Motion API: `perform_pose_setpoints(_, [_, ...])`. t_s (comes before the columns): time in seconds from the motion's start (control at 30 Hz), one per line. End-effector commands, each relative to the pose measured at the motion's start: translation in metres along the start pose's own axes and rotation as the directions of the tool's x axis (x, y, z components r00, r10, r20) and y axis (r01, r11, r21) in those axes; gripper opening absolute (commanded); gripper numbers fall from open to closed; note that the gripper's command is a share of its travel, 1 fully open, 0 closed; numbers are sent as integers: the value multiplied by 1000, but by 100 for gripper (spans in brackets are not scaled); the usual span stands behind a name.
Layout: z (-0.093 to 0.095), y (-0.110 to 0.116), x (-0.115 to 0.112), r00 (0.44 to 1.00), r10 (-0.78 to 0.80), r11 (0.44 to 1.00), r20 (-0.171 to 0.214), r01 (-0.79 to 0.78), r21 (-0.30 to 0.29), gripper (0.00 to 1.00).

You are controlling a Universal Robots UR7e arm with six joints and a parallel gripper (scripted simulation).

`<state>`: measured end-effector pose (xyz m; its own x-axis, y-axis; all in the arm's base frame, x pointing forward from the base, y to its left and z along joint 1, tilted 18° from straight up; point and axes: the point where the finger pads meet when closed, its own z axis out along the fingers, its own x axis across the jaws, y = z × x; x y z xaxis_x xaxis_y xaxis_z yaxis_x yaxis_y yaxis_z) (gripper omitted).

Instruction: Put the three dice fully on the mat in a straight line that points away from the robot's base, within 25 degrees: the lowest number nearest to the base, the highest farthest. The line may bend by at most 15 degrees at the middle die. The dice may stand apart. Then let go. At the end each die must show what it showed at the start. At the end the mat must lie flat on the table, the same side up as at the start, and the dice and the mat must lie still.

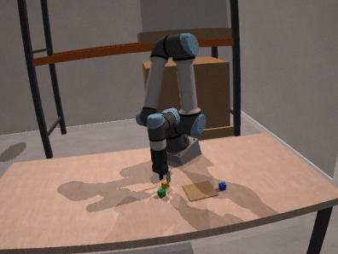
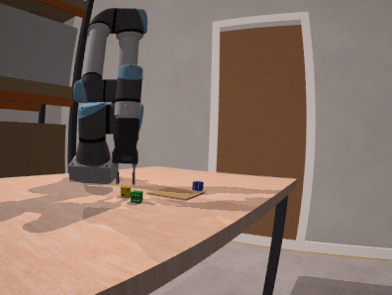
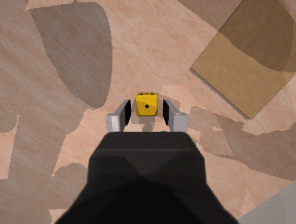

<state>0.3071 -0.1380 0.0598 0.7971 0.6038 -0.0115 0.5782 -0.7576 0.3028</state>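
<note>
A yellow die (image 1: pixel 165 184) lies on the table left of the tan mat (image 1: pixel 200 190); in the wrist view the yellow die (image 3: pixel 147 104) shows one dot on top. My gripper (image 3: pixel 146 107) is open, and its fingers stand above the die, lined up with its two sides. A green die (image 1: pixel 161 193) lies close in front of the yellow one; it also shows in the exterior view (image 2: pixel 137 197). A blue die (image 1: pixel 222 186) lies on the table just right of the mat. The mat (image 3: pixel 247 62) lies flat and bare.
The arm's base (image 1: pixel 183 151) stands behind the dice. A cardboard box (image 1: pixel 209 91) and shelf frame stand behind the table. The table's front edge curves near the camera.
</note>
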Motion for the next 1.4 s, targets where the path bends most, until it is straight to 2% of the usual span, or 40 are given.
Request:
perform_pose_setpoints(0.0, [0, 0, 0, 1000, 0, 1000, 0, 0, -1, 87])
perform_pose_setpoints(0.6, [1, 0, 0, 1000, 0, 1000, 0, 0, -1, 87])
perform_pose_setpoints(1.37, [35, 0, 0, 1000, 0, 1000, 0, 0, -1, 87])
